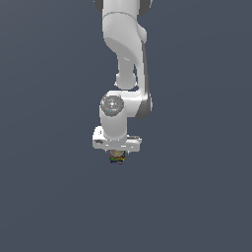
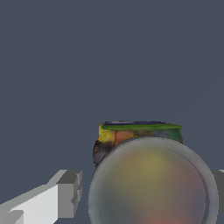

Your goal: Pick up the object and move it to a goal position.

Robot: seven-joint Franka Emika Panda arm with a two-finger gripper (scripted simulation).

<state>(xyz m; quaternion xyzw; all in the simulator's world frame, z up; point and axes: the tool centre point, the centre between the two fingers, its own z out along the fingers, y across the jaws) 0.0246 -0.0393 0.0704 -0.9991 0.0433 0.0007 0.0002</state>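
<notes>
The object (image 2: 140, 133) is a small blocky item with dark, green, yellow and red bands; its pale rounded top (image 2: 151, 188) fills the space close to the wrist camera. My gripper (image 2: 148, 194) straddles it: one grey finger (image 2: 69, 194) stands a small gap off one side, and the other finger (image 2: 220, 186) shows only at the picture's edge on the other side. The jaws look open around the object, not pressed on it. In the exterior view the object (image 1: 117, 158) peeks out right under the white hand (image 1: 117, 142); the fingers are hidden there.
The plain dark grey-blue ground (image 1: 197, 197) runs all around the arm. The white arm (image 1: 125, 44) comes down from the exterior view's top middle. No goal marker shows.
</notes>
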